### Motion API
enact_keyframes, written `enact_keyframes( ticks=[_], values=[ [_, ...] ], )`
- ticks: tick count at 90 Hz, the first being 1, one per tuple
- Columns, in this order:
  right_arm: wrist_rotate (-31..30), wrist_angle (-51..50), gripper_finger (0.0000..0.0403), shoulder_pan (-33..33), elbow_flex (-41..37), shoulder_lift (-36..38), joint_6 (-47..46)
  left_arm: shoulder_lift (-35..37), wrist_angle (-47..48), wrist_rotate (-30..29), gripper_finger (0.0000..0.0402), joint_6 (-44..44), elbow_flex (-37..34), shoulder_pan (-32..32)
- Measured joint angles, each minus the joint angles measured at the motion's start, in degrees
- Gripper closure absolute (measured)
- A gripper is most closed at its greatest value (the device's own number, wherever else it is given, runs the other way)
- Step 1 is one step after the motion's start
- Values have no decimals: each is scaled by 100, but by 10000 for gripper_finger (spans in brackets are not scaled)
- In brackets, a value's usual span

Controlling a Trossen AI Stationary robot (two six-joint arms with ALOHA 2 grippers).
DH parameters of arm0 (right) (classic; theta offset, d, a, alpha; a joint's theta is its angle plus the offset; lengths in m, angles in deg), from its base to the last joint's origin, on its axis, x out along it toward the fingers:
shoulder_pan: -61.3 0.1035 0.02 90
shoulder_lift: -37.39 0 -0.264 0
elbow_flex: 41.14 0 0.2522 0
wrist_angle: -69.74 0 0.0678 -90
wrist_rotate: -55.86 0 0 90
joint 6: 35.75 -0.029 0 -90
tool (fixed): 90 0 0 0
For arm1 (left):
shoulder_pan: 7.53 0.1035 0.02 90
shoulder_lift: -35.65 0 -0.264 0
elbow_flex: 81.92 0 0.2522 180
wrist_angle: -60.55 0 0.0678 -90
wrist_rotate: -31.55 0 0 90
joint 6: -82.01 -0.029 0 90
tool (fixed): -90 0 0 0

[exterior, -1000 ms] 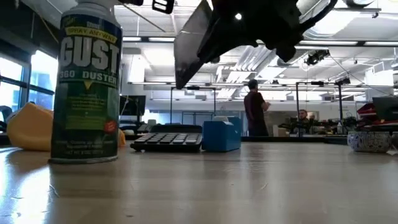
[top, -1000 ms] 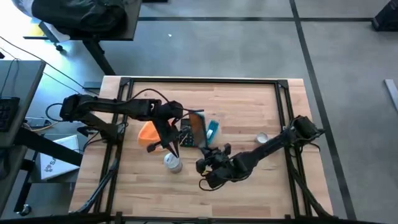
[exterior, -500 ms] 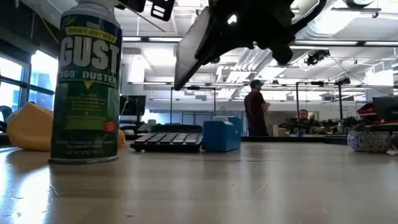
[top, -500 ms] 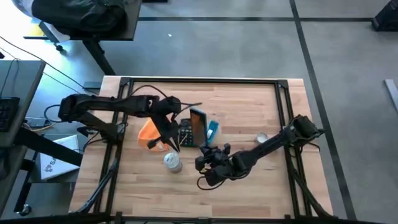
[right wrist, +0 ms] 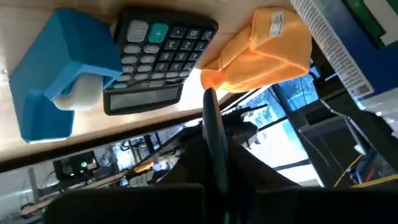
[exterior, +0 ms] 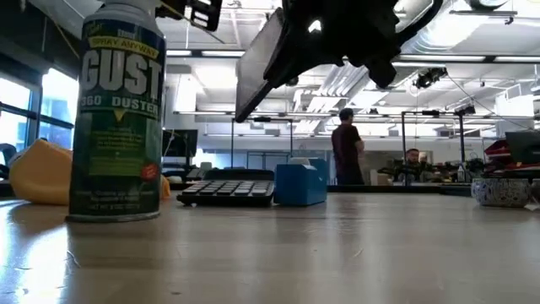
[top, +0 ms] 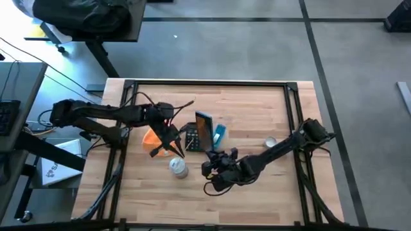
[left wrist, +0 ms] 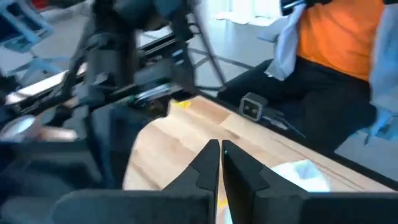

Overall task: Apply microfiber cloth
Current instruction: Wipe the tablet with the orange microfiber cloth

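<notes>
**Item: orange cloth, not yet picked up; left arm drawn back over it**

Location of the task's thing: the microfiber cloth (top: 151, 135) lies bunched on the table (top: 257, 102), left of the black calculator (top: 191, 138) and just behind the duster can (top: 178, 167). From the low camera it rests flat on the wood, and nothing lifts it.

Left gripper (top: 168, 136): its fingers are pressed together and appear to carry nothing. It sits at the cloth's right edge, between cloth and calculator.

Change noted: a second ago this gripper reached further right, over the calculator and close to the raised panel. It has since pulled back toward the cloth, and the whole arm has folded leftward with it.

Right gripper (top: 213, 156): clenched on a thin dark panel (top: 204, 127), held tilted above the calculator and beside the small blue object (top: 219, 133). Its position is nearly unchanged over the last half second.

Reading: the panel seems to be presented for wiping, with the left arm going back for the cloth. The fingers would have to open before a grasp, so the wiping itself looks still to come.
</notes>
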Motion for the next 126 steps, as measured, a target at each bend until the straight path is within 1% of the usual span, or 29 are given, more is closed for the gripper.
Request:
enact_keyframes(
  ticks=[8,30,56,69,79,96,109,126],
  values=[
    [15,28,402,-33,0,0,175,1,24,-197,402,22,-3,-108],
    [4,30,402,-121,0,0,180,2,181,-568,402,39,-2,-212],
    [8,36,402,-136,0,0,178,2,237,-579,402,49,2,-227],
    [10,51,402,-159,0,0,359,4,238,-602,402,85,2,-323],
    [117,130,402,-160,0,0,391,4,237,-624,402,83,1,-398],
    [268,195,402,-173,0,0,442,13,-26,-621,402,98,-157,-435],
    [268,278,402,-189,0,2,451,22,-374,-603,402,186,-347,-433],
    [524,267,402,-189,0,0,433,24,-369,-611,402,192,-391,-435]
  ],
)
